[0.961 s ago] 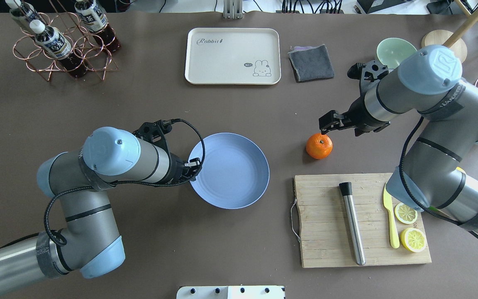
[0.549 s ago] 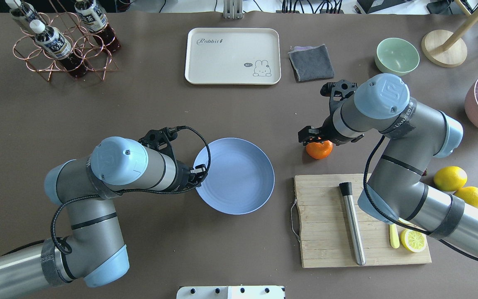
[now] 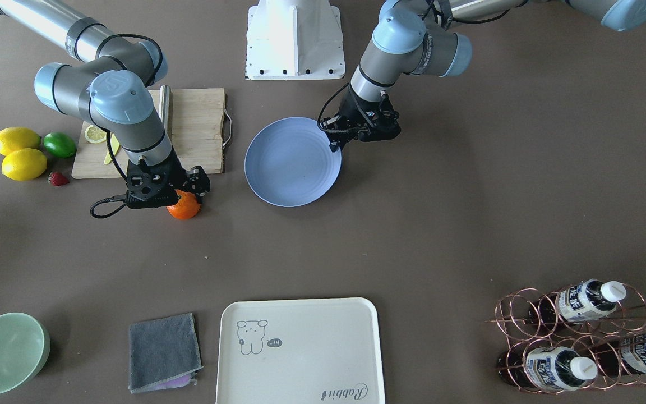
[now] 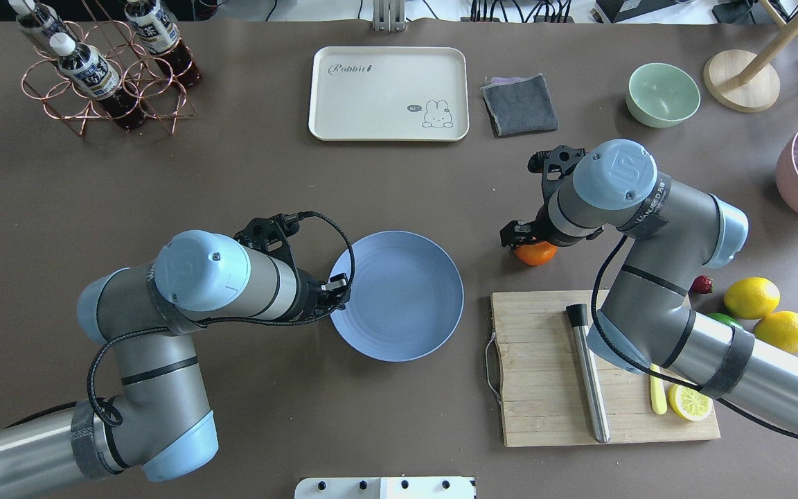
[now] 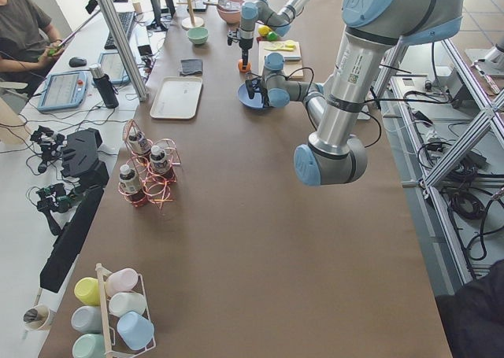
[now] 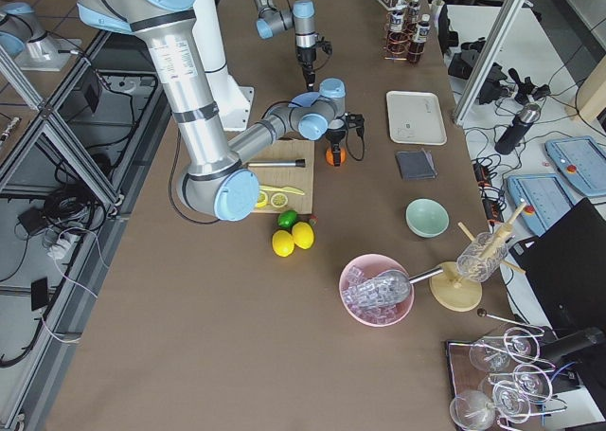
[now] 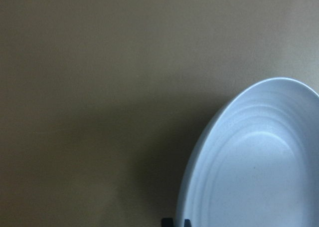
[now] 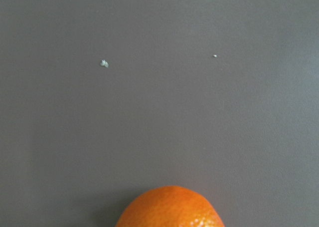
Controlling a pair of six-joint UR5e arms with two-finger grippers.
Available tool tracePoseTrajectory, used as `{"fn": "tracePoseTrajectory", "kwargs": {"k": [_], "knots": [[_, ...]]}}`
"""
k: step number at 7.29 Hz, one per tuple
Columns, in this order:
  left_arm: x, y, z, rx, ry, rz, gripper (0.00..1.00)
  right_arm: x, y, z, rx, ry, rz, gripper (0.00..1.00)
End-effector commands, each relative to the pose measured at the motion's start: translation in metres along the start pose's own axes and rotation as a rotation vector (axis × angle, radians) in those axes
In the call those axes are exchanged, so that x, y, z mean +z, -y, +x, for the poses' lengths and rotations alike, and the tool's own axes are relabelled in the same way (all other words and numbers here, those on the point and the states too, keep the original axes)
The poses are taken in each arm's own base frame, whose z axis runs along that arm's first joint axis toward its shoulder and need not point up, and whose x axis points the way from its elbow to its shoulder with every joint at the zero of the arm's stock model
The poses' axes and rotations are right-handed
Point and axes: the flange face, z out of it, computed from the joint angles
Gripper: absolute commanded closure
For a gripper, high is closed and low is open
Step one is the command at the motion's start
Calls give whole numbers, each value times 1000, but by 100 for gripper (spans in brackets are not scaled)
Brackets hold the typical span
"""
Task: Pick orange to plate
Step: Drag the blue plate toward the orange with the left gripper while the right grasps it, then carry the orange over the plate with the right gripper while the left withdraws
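Observation:
The orange (image 4: 538, 256) lies on the brown table just beyond the cutting board's far left corner. My right gripper (image 4: 524, 239) hangs low directly over it and hides its upper part. Its fingers look spread to either side, open, and the right wrist view shows only the orange's (image 8: 169, 209) top at the bottom edge with no fingertips. The light-blue plate (image 4: 406, 298) sits at mid-table, to the left of the orange. My left gripper (image 4: 339, 285) is at the plate's left rim, starting to open around that rim. The plate (image 7: 259, 167) fills the left wrist view's lower right.
A wooden cutting board (image 4: 544, 367) carries a steel muddler (image 4: 589, 378), a yellow knife and a lemon slice (image 4: 690, 402). Lemons (image 4: 752, 296), a lime and a strawberry lie to its right. Along the far side are a cream tray (image 4: 388, 93), grey cloth (image 4: 519, 104), green bowl (image 4: 662, 93) and bottle rack (image 4: 104, 69).
My right arm swung left and down, bringing its gripper from beside the orange to directly over it. My left gripper slid the plate a little rightward and nearer.

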Motion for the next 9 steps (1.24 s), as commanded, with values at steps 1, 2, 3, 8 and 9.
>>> {"fn": "tracePoseTrajectory", "kwargs": {"k": [1, 2, 3, 8, 9], "knots": [[-4, 0, 2, 4, -7, 0, 4, -7, 9, -5, 1, 13, 6, 100], [-13, 8, 4, 4, -21, 10, 4, -25, 17, -30, 7, 58, 6, 100], [-29, 30, -1, 5, -25, 39, 4, -46, 25, -61, 54, 112, 10, 100], [-84, 151, -97, 179, 61, 31, 4, -57, -55, -205, 138, 200, -9, 100], [-85, 153, -97, 192, 62, 33, 4, -45, -70, -212, 129, 183, -15, 100]]}}
